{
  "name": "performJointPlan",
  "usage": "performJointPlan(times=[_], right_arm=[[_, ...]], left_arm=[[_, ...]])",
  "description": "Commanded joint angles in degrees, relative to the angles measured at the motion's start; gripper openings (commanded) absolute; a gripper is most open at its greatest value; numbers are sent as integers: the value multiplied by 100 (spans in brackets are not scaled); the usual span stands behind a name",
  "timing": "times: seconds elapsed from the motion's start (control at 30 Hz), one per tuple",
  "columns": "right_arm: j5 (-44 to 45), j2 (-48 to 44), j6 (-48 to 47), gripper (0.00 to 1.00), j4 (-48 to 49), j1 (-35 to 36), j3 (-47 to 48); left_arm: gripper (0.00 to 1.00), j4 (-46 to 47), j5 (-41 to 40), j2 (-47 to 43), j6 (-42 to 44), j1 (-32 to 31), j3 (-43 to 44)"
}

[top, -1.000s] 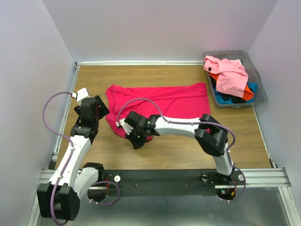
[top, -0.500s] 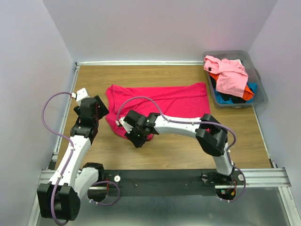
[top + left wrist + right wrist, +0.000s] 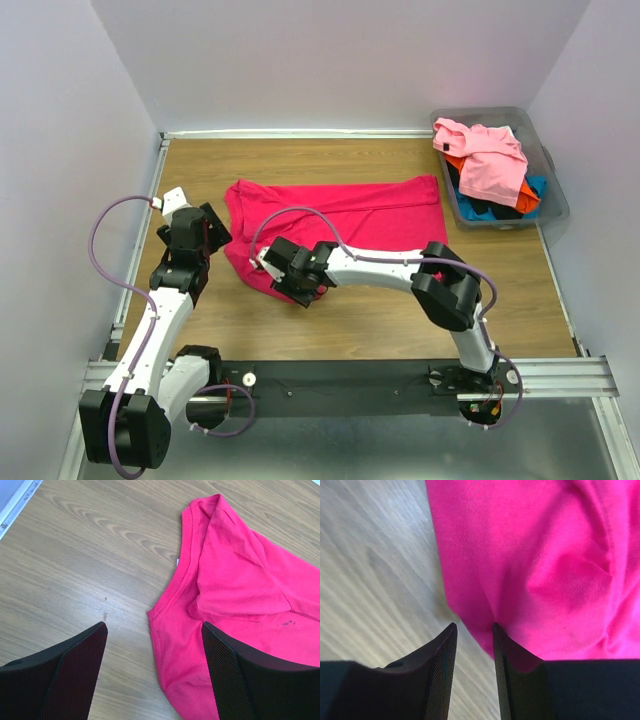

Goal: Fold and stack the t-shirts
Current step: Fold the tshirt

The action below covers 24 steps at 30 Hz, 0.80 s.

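A bright crimson t-shirt [image 3: 350, 215] lies spread on the wooden table, its left part bunched in folds. My right gripper [image 3: 298, 292] is low at the shirt's near-left edge. In the right wrist view its jaws [image 3: 473, 626] stand a little apart, open, with bare wood and the cloth's edge [image 3: 530, 555] showing between them and nothing clamped. My left gripper [image 3: 212, 228] hovers wide open beside the shirt's left end. In the left wrist view it [image 3: 152, 630] frames the collar and a folded sleeve [image 3: 235, 580] without touching them.
A grey plastic bin [image 3: 555, 200] stands at the back right. It holds a heap of t-shirts: light pink [image 3: 490, 155] on top, orange [image 3: 455, 165], blue [image 3: 535, 185] and black [image 3: 490, 210] under it. Walls close in the table on three sides.
My right gripper's jaws have parted from shut, opening at the shirt's edge, and the gripper has shifted slightly away from the near edge. The left arm has not moved.
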Motion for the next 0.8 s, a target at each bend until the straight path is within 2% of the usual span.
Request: performJointPlan(times=[0.0, 0.1, 0.17, 0.2, 0.23, 0.33, 0.5, 0.67, 0.73, 0.77], right_arm=[[194, 285, -211, 42, -60, 13, 85], [27, 390, -255, 41, -68, 22, 67], [-35, 426, -264, 35, -68, 13, 67], [-79, 409, -264, 27, -77, 13, 67], [-131, 382, -264, 12, -77, 22, 76], [-552, 198, -202, 1, -164, 14, 198], [-1651, 136, -97, 1, -621, 22, 699], [-2511, 153, 52, 1, -648, 5, 910], [-2758, 162, 114, 7, -640, -21, 1007], [-2951, 180, 149, 23, -640, -48, 1103]], left_arm=[[84, 120, -99, -46, -54, 40, -89], [84, 111, -99, -55, -54, 40, -80], [84, 120, -99, -55, -54, 40, -89], [84, 120, -99, -46, -54, 40, -80], [84, 120, -99, -55, -54, 40, -89], [84, 111, -99, -55, -54, 49, -89], [84, 146, -46, -46, -37, 66, -98], [84, 173, -11, -37, -28, 101, -107], [84, 173, 6, -37, -28, 102, -98], [84, 173, 6, -46, -28, 101, -98]])
